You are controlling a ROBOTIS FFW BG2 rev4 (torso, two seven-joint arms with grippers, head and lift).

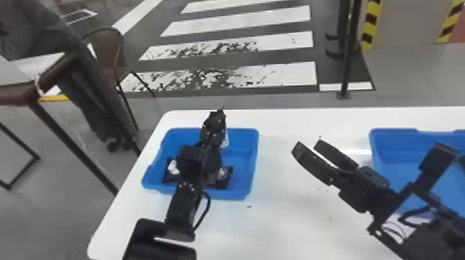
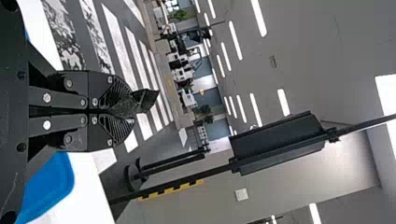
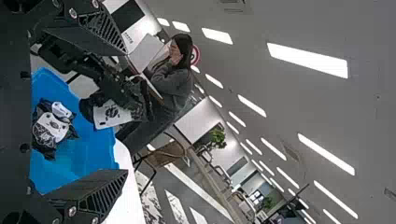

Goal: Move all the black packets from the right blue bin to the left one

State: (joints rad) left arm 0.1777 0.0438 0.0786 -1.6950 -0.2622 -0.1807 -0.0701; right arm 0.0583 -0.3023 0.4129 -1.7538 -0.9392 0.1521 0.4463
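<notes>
Well, the left gripper [image 1: 220, 114] was over the far part of the left blue bin [image 1: 255, 155], its fingers drawn together on a black packet [image 3: 112, 115] with a white label. The packet hung from their tips, above the bin. Lower down, at least two more black packets [image 1: 225, 177] with white-printed fronts lay in the near part of that bin, partly hidden under the left arm [image 1: 187, 204] in the head view.

Over the white table [image 1: 287, 221], between the two bins, was the right gripper [image 1: 309, 144]. Its two flat fingers stood well apart, with nothing between them, and pointed toward the far left. Its arm [image 1: 429, 221] came in from the right and covered part of the right blue bin [image 1: 391, 141].

Beyond the table, white stripes [image 1: 242, 17] crossed the dark floor, a brown chair [image 1: 103, 48] stood at the far left, and a black post [image 1: 347, 65] rose farther right.
</notes>
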